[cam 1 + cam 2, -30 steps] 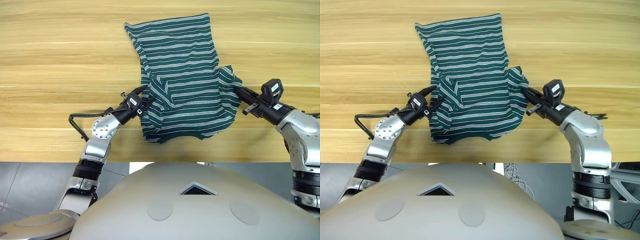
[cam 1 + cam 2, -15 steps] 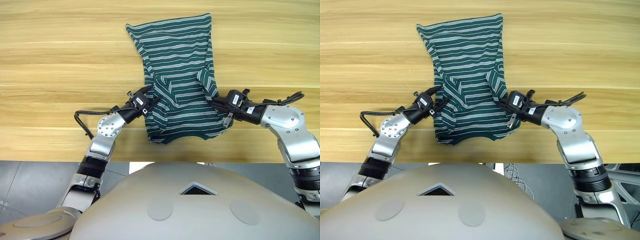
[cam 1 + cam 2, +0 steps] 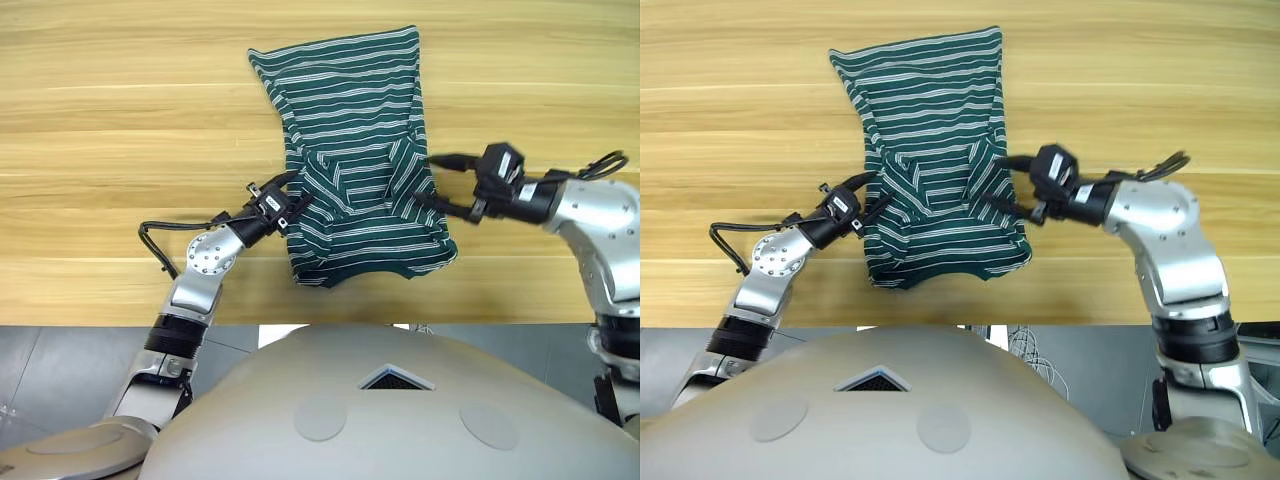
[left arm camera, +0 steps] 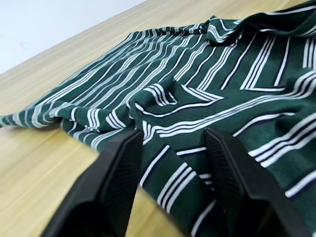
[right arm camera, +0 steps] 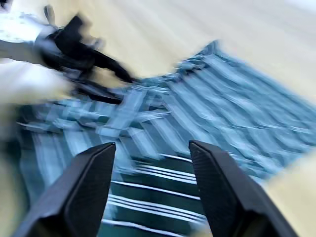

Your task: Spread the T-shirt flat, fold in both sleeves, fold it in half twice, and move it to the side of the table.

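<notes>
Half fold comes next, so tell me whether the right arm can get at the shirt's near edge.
Probably yes. The right gripper is open at the right edge of the shirt, close to its near edge; the left gripper sits at the opposite edge.

The left arm [image 3: 195,285] is shiny silver. It has a round joint [image 3: 207,261] with a ring of tiny screws, a black ribbed band [image 3: 172,335] and a thin black cable [image 3: 150,240] in a loop. The right arm [image 3: 605,230] is silver too, with its own black loop [image 3: 603,164]. The left gripper [image 3: 297,192] and right gripper [image 3: 428,178] are black with small white labels. Their fingers [image 4: 116,175] are long and narrow.
</notes>
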`<state>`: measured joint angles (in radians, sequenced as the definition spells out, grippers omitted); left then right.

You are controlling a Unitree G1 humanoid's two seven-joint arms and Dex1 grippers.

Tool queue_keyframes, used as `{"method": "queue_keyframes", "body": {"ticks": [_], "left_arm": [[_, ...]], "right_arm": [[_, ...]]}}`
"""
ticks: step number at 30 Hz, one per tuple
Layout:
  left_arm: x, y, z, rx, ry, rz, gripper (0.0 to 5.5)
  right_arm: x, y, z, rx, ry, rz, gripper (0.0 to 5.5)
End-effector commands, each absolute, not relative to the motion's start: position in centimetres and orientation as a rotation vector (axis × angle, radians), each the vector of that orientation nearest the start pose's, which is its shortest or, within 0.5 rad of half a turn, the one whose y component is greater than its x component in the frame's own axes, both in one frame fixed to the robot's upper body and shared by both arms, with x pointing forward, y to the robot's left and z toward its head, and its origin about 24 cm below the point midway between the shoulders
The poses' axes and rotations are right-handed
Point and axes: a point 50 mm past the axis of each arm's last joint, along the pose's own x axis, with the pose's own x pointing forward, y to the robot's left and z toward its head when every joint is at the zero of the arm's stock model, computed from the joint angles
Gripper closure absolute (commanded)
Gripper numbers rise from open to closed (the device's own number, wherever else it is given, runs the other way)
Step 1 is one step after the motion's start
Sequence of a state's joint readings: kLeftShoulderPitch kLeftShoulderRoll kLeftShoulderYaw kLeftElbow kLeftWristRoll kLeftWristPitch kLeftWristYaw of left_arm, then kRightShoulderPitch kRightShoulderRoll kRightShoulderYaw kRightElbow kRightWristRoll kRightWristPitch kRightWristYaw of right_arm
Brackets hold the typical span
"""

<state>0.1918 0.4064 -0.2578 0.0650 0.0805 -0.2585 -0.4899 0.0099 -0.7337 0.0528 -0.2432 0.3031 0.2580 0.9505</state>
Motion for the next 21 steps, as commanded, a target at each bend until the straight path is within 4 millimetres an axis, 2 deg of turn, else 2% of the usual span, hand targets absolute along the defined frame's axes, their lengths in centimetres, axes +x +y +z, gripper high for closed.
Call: {"method": "queue_keyframes", "body": {"ticks": [1,3,5,9,11,12,13,14,17,18,20,21], "left_arm": [[19.0,18.3,-0.4,0.521,0.225,-0.731,3.32],[19.0,18.4,0.4,0.508,0.198,-0.738,3.32],[18.7,17.6,1.3,0.431,0.164,-0.776,3.32],[17.2,15.5,3.3,0.224,0.113,-0.882,3.32],[17.2,15.7,4.8,0.162,0.069,-0.879,3.32],[17.4,16.2,5.4,0.143,0.054,-0.864,3.32],[17.7,16.9,5.9,0.142,0.042,-0.842,3.32],[17.8,18.6,6.4,0.185,0.037,-0.806,3.15],[17.0,25.5,6.9,0.399,0.149,-0.728,2.68],[16.6,27.0,6.8,0.459,0.193,-0.722,2.54],[14.5,29.7,6.2,0.593,0.337,-0.785,2.25],[13.5,30.2,6.1,0.618,0.371,-0.826,2.10]], "right_arm": [[25.8,-22.2,9.6,-0.506,0.131,1.007,2.75],[26.0,-22.2,9.2,-0.552,0.093,1.031,2.75],[25.5,-22.0,8.5,-0.612,0.053,1.064,2.75],[23.0,-21.9,7.0,-0.710,0.037,1.223,2.75],[21.8,-21.9,6.6,-0.732,0.033,1.287,2.75],[21.4,-22.0,6.4,-0.746,0.038,1.304,2.55],[21.2,-22.2,5.9,-0.748,0.064,1.317,2.34],[20.9,-22.6,5.5,-0.741,0.095,1.332,2.14],[19.6,-23.7,5.0,-0.731,0.157,1.374,1.62],[19.4,-23.8,5.0,-0.732,0.163,1.383,1.44],[18.9,-23.9,4.8,-0.761,0.173,1.410,1.12],[18.7,-23.8,4.8,-0.774,0.175,1.425,0.97]]}}
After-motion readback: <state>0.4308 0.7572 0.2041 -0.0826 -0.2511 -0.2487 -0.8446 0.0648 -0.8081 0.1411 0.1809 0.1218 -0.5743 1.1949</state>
